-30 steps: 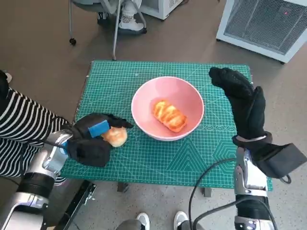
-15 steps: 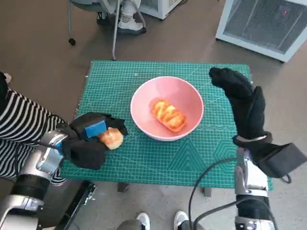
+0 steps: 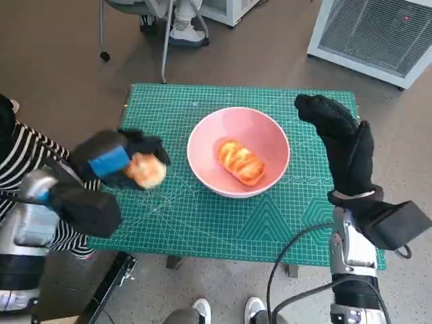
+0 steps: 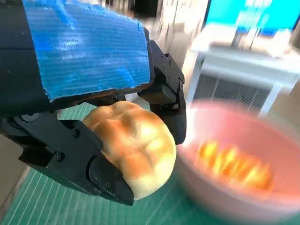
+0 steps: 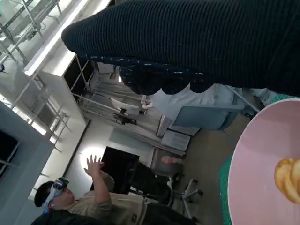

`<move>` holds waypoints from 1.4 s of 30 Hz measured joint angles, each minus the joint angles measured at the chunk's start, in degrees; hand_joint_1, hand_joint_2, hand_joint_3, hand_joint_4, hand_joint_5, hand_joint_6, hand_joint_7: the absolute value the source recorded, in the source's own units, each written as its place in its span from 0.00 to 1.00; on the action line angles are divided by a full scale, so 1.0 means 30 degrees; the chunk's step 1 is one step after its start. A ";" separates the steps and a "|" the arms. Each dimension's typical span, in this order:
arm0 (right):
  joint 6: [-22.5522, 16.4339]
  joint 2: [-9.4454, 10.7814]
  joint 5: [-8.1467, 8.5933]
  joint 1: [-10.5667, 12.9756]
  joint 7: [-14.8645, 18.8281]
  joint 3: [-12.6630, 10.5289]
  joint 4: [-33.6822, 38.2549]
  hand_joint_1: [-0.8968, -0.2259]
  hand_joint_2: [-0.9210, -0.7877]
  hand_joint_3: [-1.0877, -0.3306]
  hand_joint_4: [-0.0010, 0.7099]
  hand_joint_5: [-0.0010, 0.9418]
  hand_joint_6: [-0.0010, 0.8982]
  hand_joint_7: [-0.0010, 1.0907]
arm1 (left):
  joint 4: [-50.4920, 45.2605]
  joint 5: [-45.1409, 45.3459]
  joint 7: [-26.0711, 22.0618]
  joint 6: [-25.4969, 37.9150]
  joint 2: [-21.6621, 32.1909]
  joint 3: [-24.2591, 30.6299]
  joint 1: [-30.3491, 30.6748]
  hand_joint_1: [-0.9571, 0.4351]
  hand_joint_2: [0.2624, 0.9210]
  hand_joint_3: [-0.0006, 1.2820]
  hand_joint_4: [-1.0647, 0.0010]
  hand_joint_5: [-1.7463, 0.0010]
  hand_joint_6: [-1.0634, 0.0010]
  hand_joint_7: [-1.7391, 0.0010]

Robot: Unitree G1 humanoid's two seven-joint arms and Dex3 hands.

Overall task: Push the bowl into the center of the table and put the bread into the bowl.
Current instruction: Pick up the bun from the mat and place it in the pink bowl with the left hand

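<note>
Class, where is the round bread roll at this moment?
In the head view the bread roll is held in the left hand, above the table's left side, just left of the pink bowl.

Left hand (image 3: 111, 169): black, blocky plastic fingers (image 4: 101, 176), small screws visible, bright blue tape across back. Left forearm (image 3: 23, 233): pale silver-grey, black cuff. Right hand (image 3: 341, 145): black knitted glove, loose cuff flaring at wrist. Right forearm (image 3: 351, 270): pale metallic, dark joint band, black cable (image 3: 287, 253) looping alongside.
</note>
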 measured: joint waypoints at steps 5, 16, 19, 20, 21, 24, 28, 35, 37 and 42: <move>-0.0011 0.0012 0.0098 -0.0023 0.0005 -0.0008 0.0057 0.20 0.00 0.38 0.29 0.00 0.03 0.55 | -0.0973 -0.0078 0.0633 0.0465 -0.0965 0.0164 -0.0864 0.69 1.00 0.04 0.29 0.36 0.44 0.33; -0.0081 0.0115 0.0095 -0.0051 0.0004 0.0043 0.0133 0.20 0.00 0.37 0.29 0.01 0.03 0.55 | -0.0496 0.1689 0.2448 0.0747 -0.4387 -0.1655 -0.3959 0.69 0.97 0.03 0.24 0.40 0.39 0.35; -0.0089 0.0148 0.0095 -0.0043 0.0004 0.0073 0.0117 0.20 0.00 0.37 0.29 0.01 0.03 0.55 | 0.0471 0.2340 0.2575 0.0772 -0.5148 -0.2479 -0.4944 0.69 0.97 0.02 0.22 0.41 0.38 0.37; -0.0088 0.0151 0.0096 -0.0039 0.0004 0.0077 0.0109 0.20 0.00 0.37 0.29 0.01 0.03 0.55 | 0.0929 0.2515 0.2568 0.0791 -0.5368 -0.2769 -0.5271 0.69 0.97 0.02 0.22 0.40 0.38 0.37; -0.0088 0.0154 0.0096 -0.0036 0.0004 0.0082 0.0091 0.20 0.00 0.37 0.29 0.01 0.03 0.55 | 0.1357 0.2637 0.2553 0.0802 -0.5536 -0.3016 -0.5563 0.69 0.98 0.02 0.22 0.40 0.38 0.37; -0.0092 0.0157 0.0101 -0.0013 0.0005 0.0092 0.0018 0.19 0.00 0.38 0.29 0.01 0.03 0.55 | 0.3082 0.2958 0.2466 0.0836 -0.6139 -0.3825 -0.6465 0.69 0.99 0.02 0.25 0.38 0.41 0.36; -0.0097 0.0092 0.0123 0.0072 0.0005 0.0032 -0.0076 0.18 0.00 0.38 0.30 0.01 0.03 0.55 | 0.5140 0.3346 0.2000 0.0908 -0.6706 -0.4739 -0.7361 0.69 0.99 0.05 0.27 0.37 0.45 0.33; -0.0092 0.0023 0.0174 0.0492 0.0006 -0.0065 -0.0408 0.17 0.00 0.39 0.30 0.01 0.03 0.55 | 0.7902 0.3952 0.0461 0.2249 -0.7462 -0.6043 -0.8460 0.69 1.00 0.14 0.40 0.30 0.61 0.22; -0.0089 0.0017 0.0187 0.0618 0.0006 -0.0099 -0.0553 0.17 0.00 0.39 0.31 0.01 0.03 0.54 | 0.8417 0.4124 -0.0323 0.3231 -0.7588 -0.6395 -0.8711 0.80 0.96 0.14 0.50 0.33 0.68 0.49; -0.0044 -0.0022 0.0227 0.0768 0.0004 -0.0237 -0.0736 0.16 0.00 0.40 0.31 0.01 0.03 0.54 | 0.9070 0.4789 -0.2415 0.5869 -0.7813 -0.7221 -0.9149 0.69 0.79 0.08 0.72 0.89 0.69 0.90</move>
